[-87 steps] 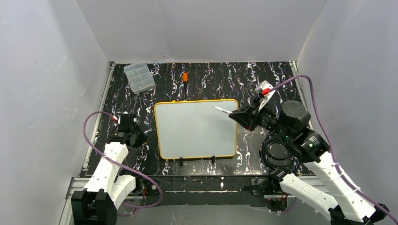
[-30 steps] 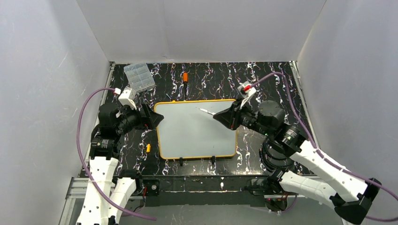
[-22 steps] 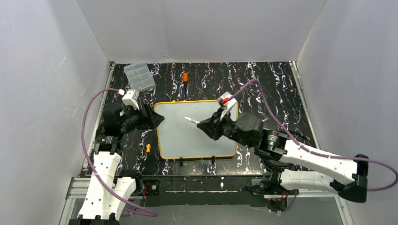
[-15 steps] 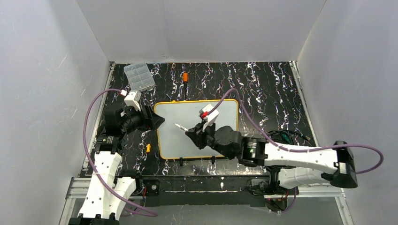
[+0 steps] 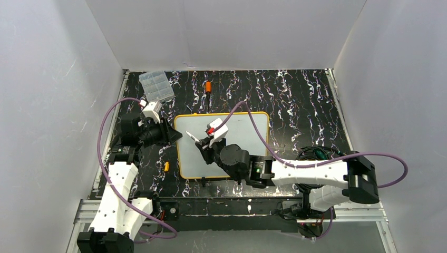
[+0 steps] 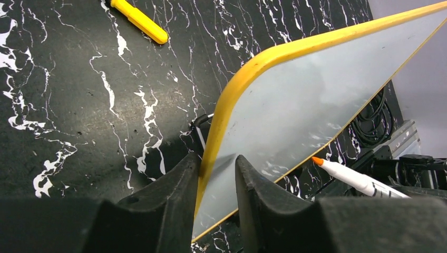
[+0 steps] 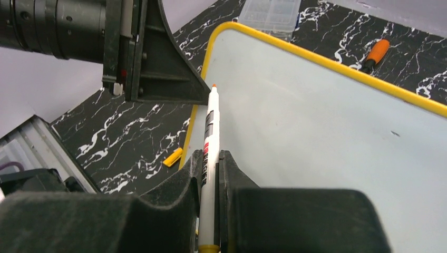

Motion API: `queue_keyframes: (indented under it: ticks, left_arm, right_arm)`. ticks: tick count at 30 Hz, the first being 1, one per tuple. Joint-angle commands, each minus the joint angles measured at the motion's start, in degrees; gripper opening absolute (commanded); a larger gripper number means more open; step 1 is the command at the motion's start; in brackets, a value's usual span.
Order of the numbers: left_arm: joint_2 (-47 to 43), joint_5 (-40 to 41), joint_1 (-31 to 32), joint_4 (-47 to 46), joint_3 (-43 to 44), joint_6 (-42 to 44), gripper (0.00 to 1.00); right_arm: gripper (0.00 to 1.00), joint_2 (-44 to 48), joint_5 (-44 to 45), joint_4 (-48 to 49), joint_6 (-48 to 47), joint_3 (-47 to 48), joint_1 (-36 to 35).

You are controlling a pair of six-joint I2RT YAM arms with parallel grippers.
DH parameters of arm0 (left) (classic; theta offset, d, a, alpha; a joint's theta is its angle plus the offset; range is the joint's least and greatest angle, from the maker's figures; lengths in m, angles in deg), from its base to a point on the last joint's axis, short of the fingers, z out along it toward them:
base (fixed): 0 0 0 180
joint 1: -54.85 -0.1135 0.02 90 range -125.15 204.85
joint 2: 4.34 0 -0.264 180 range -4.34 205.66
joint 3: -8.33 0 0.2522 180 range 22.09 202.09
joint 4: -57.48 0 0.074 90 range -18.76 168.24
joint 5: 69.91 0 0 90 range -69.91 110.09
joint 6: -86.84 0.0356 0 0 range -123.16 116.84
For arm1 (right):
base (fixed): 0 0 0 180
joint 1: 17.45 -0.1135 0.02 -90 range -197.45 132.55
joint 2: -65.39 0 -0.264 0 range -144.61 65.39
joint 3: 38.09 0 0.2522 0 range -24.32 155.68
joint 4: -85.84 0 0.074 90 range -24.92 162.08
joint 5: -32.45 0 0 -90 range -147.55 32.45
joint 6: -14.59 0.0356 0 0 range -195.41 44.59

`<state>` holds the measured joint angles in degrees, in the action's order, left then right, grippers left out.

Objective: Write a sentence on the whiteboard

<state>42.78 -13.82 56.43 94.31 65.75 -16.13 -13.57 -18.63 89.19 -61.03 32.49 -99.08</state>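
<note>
Your left gripper (image 6: 217,161), narrow, is closing around the 9 o'clock edge of the yellow-rimmed white rectangular whiteboard (image 6: 316,89); your right gripper (image 7: 211,158) clamps a white orange-tipped marker (image 7: 212,116). Clear plastic compartment box (image 5: 156,86) at 11 o'clock: contents unclear.

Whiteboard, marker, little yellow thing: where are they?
whiteboard (image 7: 327,137): right wrist view, bare white face.
marker (image 7: 210,132): right wrist view, middle of barrel.
yellow thing (image 6: 139,21): left wrist view, its middle.

Between black left gripper (image 6: 216,161) fingers: flat white rectangular whiteboard (image 6: 316,89), yellow-orange rim. In black right gripper (image 7: 211,154): slim white plastic marker pen (image 7: 212,110), orange tip, black and red print. Under both: black tabletop (image 6: 79,105), white marble veining. Beyond left gripper: small yellow plastic cap (image 6: 139,21).
</note>
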Motion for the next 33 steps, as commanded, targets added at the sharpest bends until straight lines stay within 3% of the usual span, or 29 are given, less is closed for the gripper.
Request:
queue_keyframes:
  ticks: [1,16,18,19,20,23,28,33]
  left_arm:
    - [-0.2,-3.6,0.0,-0.3,-0.2,0.1,0.27]
    - [0.9,0.3,0.1,2.0,-0.2,1.7,0.0]
    - [1.1,0.4,0.1,2.5,0.1,1.7,0.05]
    - [1.2,0.1,0.0,2.4,0.1,1.4,0.19]
    - [1.2,-0.4,0.0,2.3,0.1,1.2,0.27]
    - [2.1,-1.9,0.1,2.2,0.3,1.1,0.4]
    - [5.0,-6.0,-0.1,1.8,1.3,1.9,0.43]
    - [5.1,-7.9,-0.5,0.4,1.2,1.9,0.39]
  right_arm:
    - [0.01,-2.0,3.7,6.0,-2.7,4.0,-0.4]
    - [0.01,-3.4,6.5,8.0,-4.5,3.9,-0.4]
    - [0.01,-3.0,6.3,8.3,-4.5,3.4,-0.5]
    - [0.01,-2.6,6.0,8.4,-4.5,3.2,-0.5]
    - [0.01,-2.2,5.7,8.5,-4.4,2.9,-0.5]
    - [0.01,-1.0,4.3,8.5,-3.5,2.0,-0.5]
    - [0.01,0.2,2.1,8.7,-2.8,1.0,-0.5]
    - [0.01,-0.3,5.1,5.7,-2.9,1.9,-0.5]
